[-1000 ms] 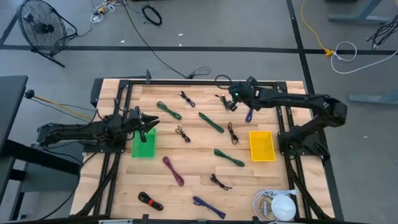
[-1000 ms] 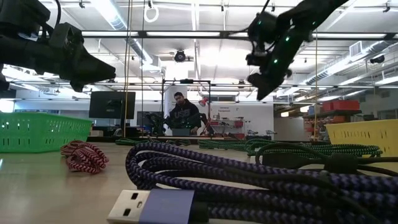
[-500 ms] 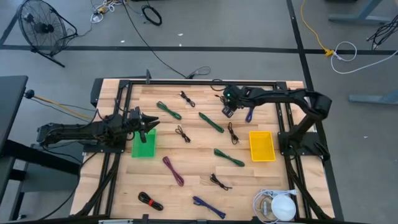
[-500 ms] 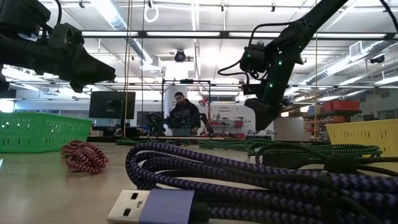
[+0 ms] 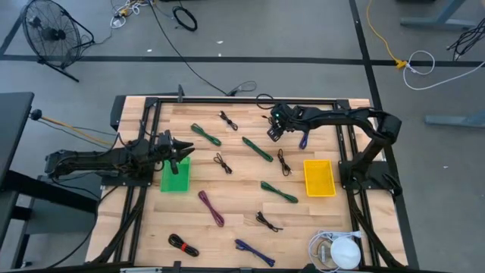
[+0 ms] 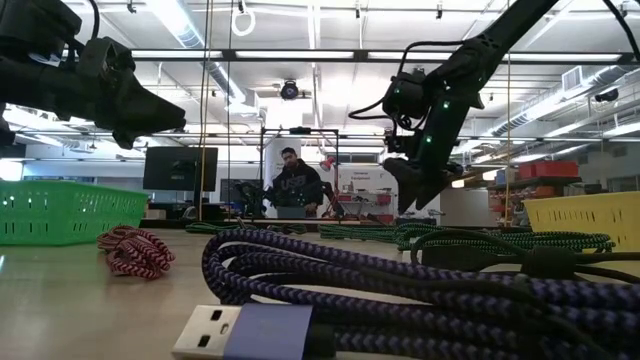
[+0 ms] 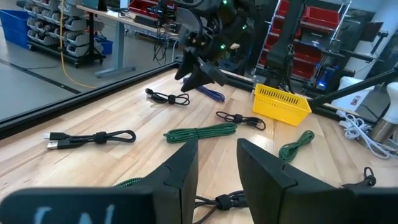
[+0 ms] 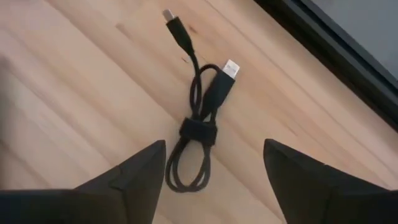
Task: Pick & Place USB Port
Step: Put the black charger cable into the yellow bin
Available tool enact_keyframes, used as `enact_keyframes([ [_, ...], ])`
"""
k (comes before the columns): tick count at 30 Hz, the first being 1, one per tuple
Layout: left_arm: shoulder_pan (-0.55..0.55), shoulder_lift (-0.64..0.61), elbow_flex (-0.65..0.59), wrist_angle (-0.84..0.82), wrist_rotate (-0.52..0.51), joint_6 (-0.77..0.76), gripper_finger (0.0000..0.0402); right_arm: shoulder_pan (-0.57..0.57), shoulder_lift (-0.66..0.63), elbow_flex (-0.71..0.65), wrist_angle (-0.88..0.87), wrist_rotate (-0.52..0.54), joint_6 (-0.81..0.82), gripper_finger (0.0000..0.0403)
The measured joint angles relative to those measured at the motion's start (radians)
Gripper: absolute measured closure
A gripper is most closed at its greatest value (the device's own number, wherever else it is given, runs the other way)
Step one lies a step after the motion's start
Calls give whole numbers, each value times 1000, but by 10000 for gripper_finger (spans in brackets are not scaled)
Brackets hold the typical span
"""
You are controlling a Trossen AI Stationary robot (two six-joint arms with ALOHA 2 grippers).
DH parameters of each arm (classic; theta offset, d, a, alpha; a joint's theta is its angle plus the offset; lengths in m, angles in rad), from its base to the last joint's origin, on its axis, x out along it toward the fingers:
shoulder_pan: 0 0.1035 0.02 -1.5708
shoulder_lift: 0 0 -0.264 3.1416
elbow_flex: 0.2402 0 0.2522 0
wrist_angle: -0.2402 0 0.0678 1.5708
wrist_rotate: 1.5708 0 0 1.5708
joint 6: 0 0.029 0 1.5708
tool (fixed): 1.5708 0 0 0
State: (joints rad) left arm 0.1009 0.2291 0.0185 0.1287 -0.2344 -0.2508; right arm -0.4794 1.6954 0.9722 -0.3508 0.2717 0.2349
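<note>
The right gripper [image 5: 273, 134] hangs over the far part of the table [image 5: 235, 205], a little right of the middle, with its fingers [image 8: 134, 171] spread wide apart and nothing between them. Directly below it lies a black cable [image 8: 199, 134], bundled with a black strap, its silver plug pointing toward the table's dark far rail [image 8: 336, 59]. The fingers stand to either side of the bundle and above it, not touching it. Just beside the gripper lies a blue cable [image 5: 304, 140]. A yellow bin [image 5: 319, 177] stands near the right edge, between the gripper and the near edge.

The left gripper [image 5: 182, 147] hovers over the green bin [image 5: 176, 175] at the left edge. Its fingers [image 7: 180, 174] stand slightly apart with nothing held. Other bundled cables lie spread across the table: green ones [image 5: 258, 149] near the middle, a dark red one [image 5: 211, 208] and a second blue cable [image 5: 254, 252] near the near edge.

A person [image 6: 296, 187] sits in the room beyond the table
</note>
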Motion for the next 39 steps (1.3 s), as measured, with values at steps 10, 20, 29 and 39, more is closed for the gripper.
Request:
enact_keyframes([
  [10, 0, 0, 0, 0, 3, 0, 287, 13, 101, 0, 35, -1, 0, 128],
  [20, 0, 0, 0, -2, 3, 0, 287, 13, 140, 2, 52, -2, -4, 196],
  [29, 0, 0, 0, -2, 3, 0, 287, 13, 141, 8, 29, -5, 2, 393],
  [39, 0, 0, 0, -20, 3, 0, 287, 87, -19, 171, -306, 46, -3, 401],
])
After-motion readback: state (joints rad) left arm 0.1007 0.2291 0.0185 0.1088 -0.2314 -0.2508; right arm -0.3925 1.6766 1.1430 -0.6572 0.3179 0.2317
